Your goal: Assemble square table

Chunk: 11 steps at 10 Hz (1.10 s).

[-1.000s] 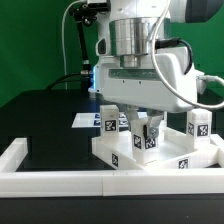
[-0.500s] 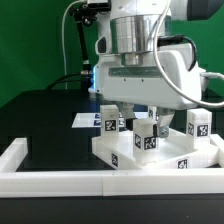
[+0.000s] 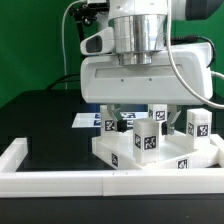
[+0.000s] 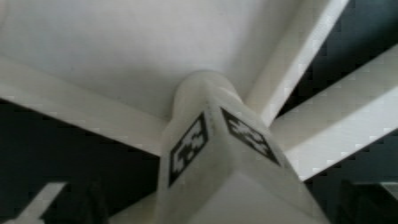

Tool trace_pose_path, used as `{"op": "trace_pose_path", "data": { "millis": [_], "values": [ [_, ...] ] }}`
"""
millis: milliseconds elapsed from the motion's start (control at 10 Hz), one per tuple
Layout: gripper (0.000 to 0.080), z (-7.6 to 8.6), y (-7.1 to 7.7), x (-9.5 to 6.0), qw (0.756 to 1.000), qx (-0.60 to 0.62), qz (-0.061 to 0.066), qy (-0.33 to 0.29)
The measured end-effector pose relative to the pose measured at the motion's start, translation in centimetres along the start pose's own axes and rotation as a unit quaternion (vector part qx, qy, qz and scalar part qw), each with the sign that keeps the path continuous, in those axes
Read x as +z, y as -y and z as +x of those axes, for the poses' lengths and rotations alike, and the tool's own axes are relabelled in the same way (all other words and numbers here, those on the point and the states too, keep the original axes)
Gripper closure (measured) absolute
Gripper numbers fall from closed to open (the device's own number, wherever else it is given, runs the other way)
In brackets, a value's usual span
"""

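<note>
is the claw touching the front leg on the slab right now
No. In the exterior view the claw sits open around the top of the leg on the slab, with a gap on each side; the wrist view shows the fingers at its bottom corners.

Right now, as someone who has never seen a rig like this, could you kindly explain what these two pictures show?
The big white and grey machine is a robot arm; its grasping part, the end effector, hangs low over the work. One picture comes from a camera standing off to the side; the other comes from a camera on the arm's wrist, looking down at close range.

On the black table lies the white plastic square slab with a raised rim, a table top. Small white block legs with black-and-white tags stand on it; one leg is right under the end effector and fills the wrist view. A long white border wall runs along the front, and a flat white marker board lies behind.

The end effector's jaws stand open, so nothing is held.
</note>
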State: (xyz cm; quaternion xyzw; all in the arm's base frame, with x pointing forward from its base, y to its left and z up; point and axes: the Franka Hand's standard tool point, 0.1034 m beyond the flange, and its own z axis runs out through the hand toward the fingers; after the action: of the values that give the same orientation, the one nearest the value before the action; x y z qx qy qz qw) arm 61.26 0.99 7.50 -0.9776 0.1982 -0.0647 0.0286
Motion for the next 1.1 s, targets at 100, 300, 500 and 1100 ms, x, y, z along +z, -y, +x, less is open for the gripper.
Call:
{"op": "trace_pose_path", "data": {
  "millis": [100, 300, 500, 1100],
  "values": [
    [0.0150, -0.11, 0.16, -0.06, 0.999, -0.043, 0.001, 0.000],
    [0.0150, -0.16, 0.24, -0.14, 0.991, -0.134, 0.002, 0.000],
    [0.0150, -0.14, 0.34, -0.17, 0.983, -0.184, 0.001, 0.000],
    [0.0509, -0.08, 0.18, -0.15, 0.974, -0.226, -0.002, 0.000]
  ]
}}
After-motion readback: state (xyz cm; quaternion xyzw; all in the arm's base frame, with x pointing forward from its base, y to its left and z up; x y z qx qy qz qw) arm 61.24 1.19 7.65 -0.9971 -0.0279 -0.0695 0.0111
